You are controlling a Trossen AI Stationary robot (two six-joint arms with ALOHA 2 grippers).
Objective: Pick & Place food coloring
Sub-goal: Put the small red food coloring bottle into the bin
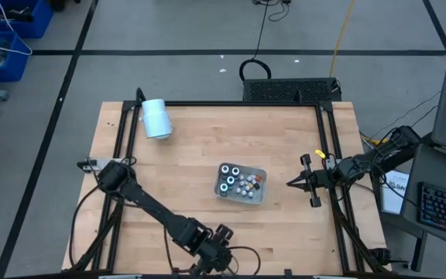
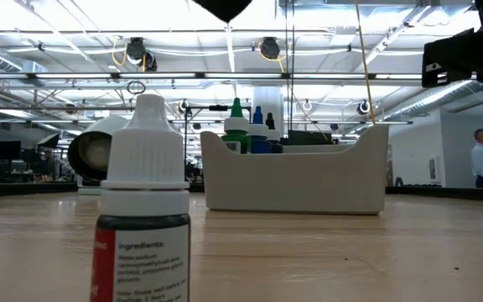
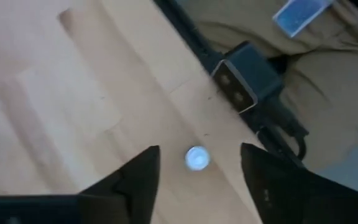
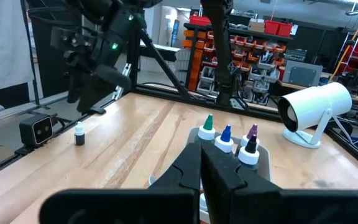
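Food coloring bottle (image 3: 197,158) stands alone on table (image 1: 184,178) near the front edge, close by the low camera (image 3: 244,84), well apart from the tray (image 1: 241,183) w/ the rest of the bottles (image 4: 225,138). Seen from above in left wrist view as a white round cap; in low view (image 2: 143,210) upright, cap up, label readable. Long axis vertical, tip pointing straight up. No lean visible.

Left pincer (image 3: 197,171) hovers directly over it, fingers spread wide, one each side of cap, neither touching as far as I can tell. Bottle looks let go, standing free.

Right pincer (image 4: 202,163) parked at right side of table, fingers pressed together, holding nothing, aimed toward tray.

Step in hand, my read: release/clear after setting bottle down, or approach for a pick; can't tell which from this.

How to do it well:
- If clearing: lift straight up along bottle's axis, no sideways drift; a narrow upright bottle should tip easily if a finger clips the cap.
- If picking: descend centred on cap, fingers level, close on the body below the cap, not on the taper.
- Mind the camera and table edge just beside.
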